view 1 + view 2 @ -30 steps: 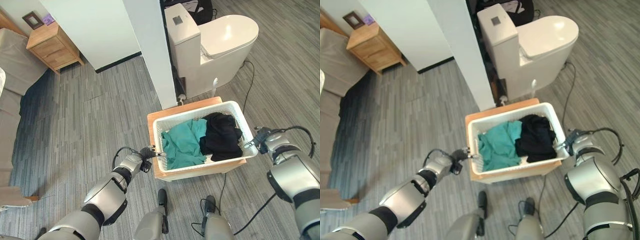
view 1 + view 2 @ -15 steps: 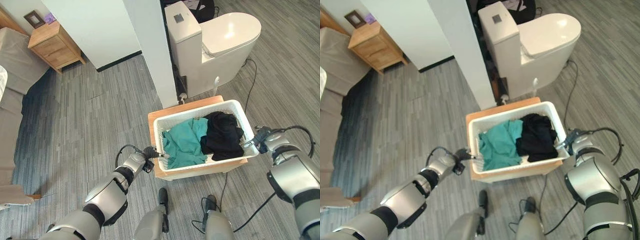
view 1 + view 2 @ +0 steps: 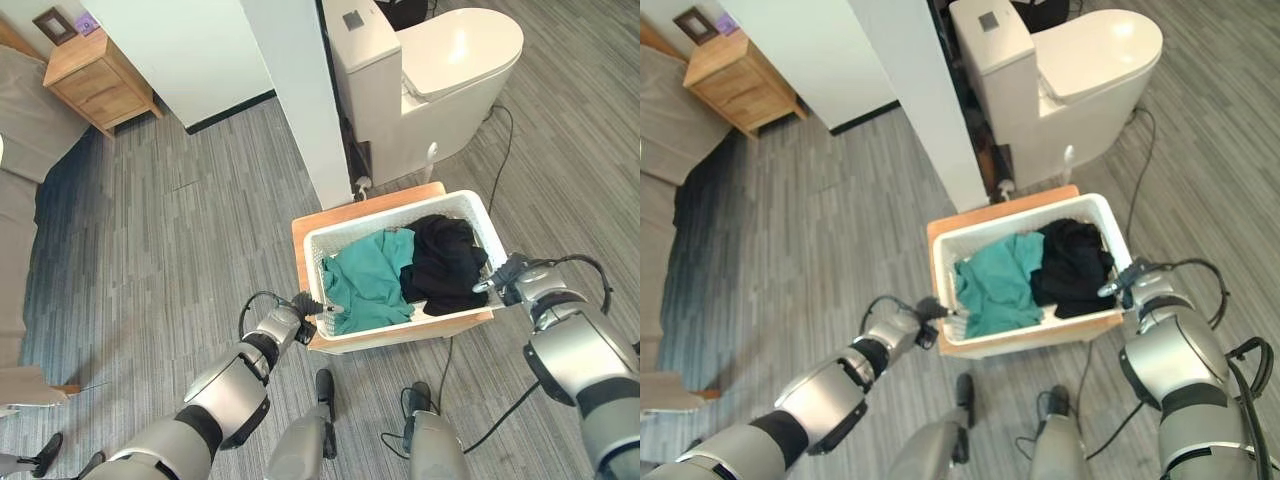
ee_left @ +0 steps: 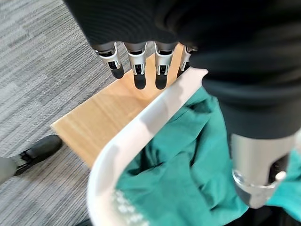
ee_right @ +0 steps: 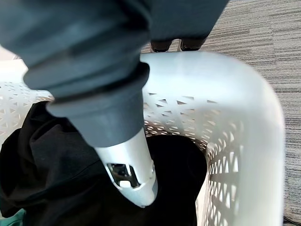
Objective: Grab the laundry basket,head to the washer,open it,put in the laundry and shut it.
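The left hand is set astride the white laundry basket's end rim, fingers outside, thumb inside, not visibly clamped; the right hand likewise opposite. The basket, holding teal and black laundry, rests on a low wooden bench. Lifting and all washer steps remain. No writing can be read.

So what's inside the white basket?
The basket holds a teal cloth and a black cloth side by side. They cover the bottom, so anything underneath is hidden.
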